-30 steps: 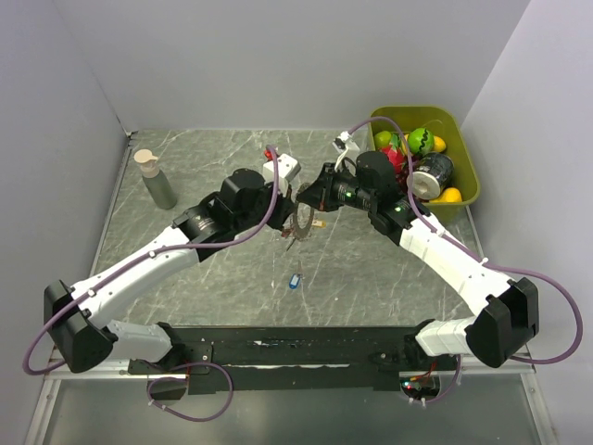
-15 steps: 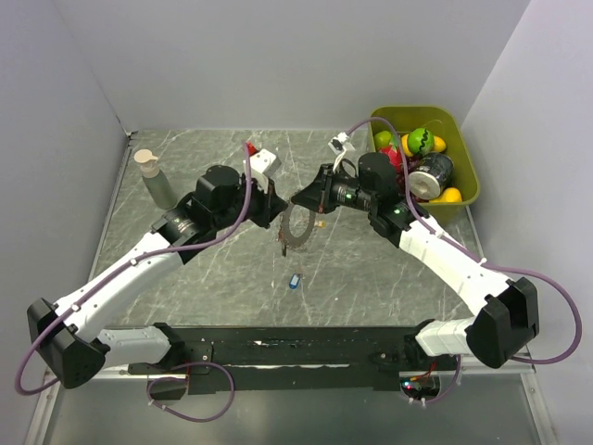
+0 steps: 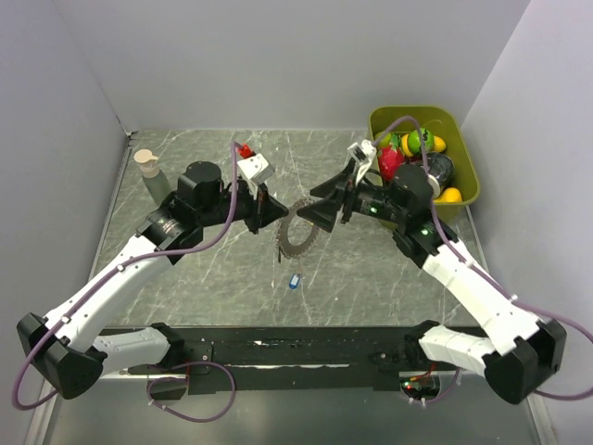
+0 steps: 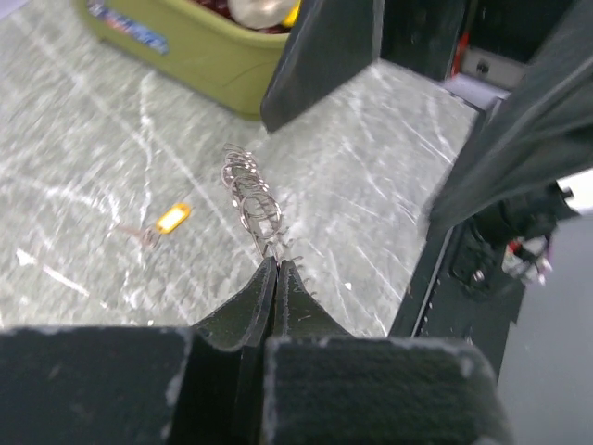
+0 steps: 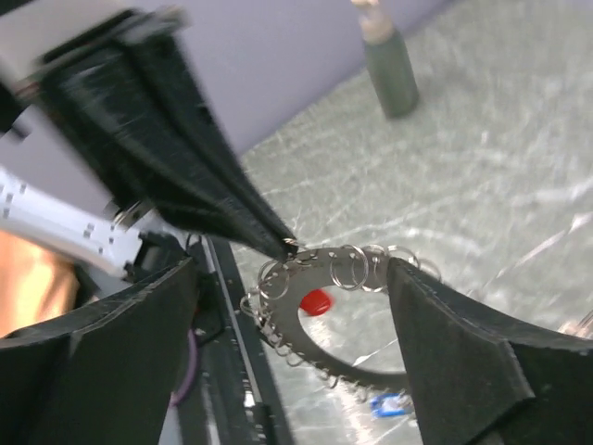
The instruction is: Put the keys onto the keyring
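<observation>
The keyring [image 3: 298, 232], a thin metal ring fringed with small silvery rings, hangs tilted above the table. My left gripper [image 3: 281, 211] is shut on its rim [image 4: 250, 195], fingertips pinched together [image 4: 276, 264]. My right gripper [image 3: 312, 205] stands open just right of it, and the keyring [image 5: 320, 267] lies between its spread fingers [image 5: 293, 278]. A red tag [image 5: 317, 301] shows through the ring's hole. A blue key [image 3: 295, 280] lies on the table below the ring. A yellow key [image 4: 173, 218] lies loose on the table.
A green bin [image 3: 468, 190] holding toy fruit and a can stands at the back right, behind my right arm. A grey bottle with a tan cap [image 3: 157, 181] stands at the back left. A black rail [image 3: 296, 348] runs along the near edge.
My right gripper has opened wide and drawn back to the right. My left arm has swung leftward, keeping its grip on the keyring.
</observation>
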Robot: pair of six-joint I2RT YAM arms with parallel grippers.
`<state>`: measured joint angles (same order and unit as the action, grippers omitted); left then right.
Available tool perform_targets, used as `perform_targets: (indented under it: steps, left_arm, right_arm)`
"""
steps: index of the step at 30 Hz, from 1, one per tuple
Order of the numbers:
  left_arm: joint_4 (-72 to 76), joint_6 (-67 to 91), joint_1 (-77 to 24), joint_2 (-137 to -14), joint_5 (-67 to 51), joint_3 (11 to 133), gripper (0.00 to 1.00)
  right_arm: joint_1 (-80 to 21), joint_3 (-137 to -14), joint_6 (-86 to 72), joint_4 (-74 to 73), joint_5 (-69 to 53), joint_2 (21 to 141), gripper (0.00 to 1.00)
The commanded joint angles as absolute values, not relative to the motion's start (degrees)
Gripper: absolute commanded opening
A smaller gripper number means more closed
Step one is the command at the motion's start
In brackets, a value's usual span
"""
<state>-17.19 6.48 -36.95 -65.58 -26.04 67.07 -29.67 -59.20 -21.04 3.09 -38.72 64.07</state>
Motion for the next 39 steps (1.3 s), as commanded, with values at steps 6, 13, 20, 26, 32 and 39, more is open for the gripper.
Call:
perform_targets:
  steps: [6, 13, 20, 26, 32, 39]
  left_arm:
    - [-18.1, -4.5, -36.7, -62.5, -40.0, 69.6, 0.01]
    - [-13.8, -5.6, -36.7, -59.5, -43.0, 67.3, 0.01]
    - [-14.2, -6.2, -36.7, -59.4, -44.5, 67.2, 0.01]
    - [-13.0, -5.6, -36.7, -59.1, -43.9, 66.8, 0.01]
    - [-12.4, -4.6, -36.7, -59.2, -43.2, 67.0, 0.01]
    - [-11.3, -3.3, -36.7, -60.2, -43.5, 67.1, 0.01]
  right_arm:
    - [-29.1, -64.6, -3.8, 4.0, -58.0, 61.9, 0.83]
    - [-28.9, -67.8, -2.3, 1.4, -67.2, 66.1, 0.65]
    - [-28.8, -69.4, -1.8, 0.3, -69.3, 68.8, 0.48]
    - [-28.8, -69.5, -4.0, 1.7, -70.4, 70.1, 0.47]
    - [-28.9, -69.3, -4.0, 0.4, -69.9, 70.6, 0.42]
    - [-29.3, -67.9, -5.9, 1.9, -69.3, 70.4, 0.39]
